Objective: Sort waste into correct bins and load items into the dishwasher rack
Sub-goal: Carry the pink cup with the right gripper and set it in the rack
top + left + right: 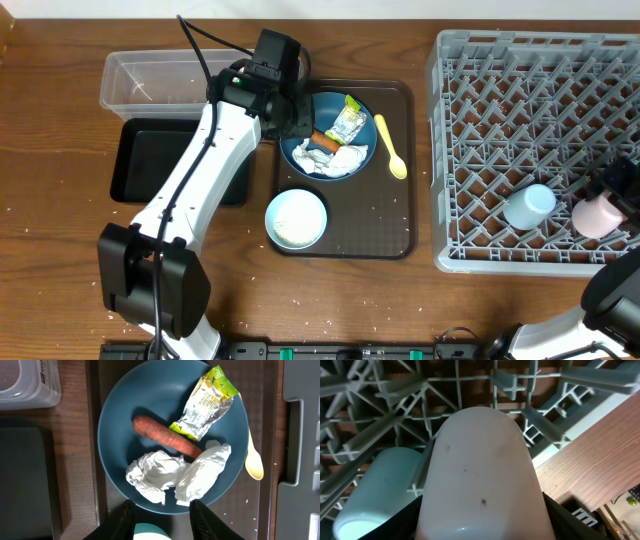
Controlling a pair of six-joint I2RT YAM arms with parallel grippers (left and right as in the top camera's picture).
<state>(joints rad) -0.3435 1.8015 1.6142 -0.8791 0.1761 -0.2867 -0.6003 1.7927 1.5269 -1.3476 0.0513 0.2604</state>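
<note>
A dark-blue dish (362,150) (120,420) on the brown tray holds an orange carrot (160,435), a green-and-white wrapper (205,405) and crumpled white tissue (175,475). My left gripper (162,503) (290,112) hovers open at the dish's left rim with nothing between its fingers. A yellow spoon (390,148) (254,462) lies beside the dish and a white bowl (296,218) sits in front of it. In the grey dishwasher rack (520,100) (380,400) my right gripper (480,515) (612,205) is closing on the pink cup (480,460) (598,215). The light-blue cup (528,205) (380,490) lies next to it.
The clear tub (160,80) and the black tray (170,160) sit left of the brown serving tray (400,230). Loose rice grains (235,512) dot the serving tray and the wooden table. My left arm reaches across the black tray.
</note>
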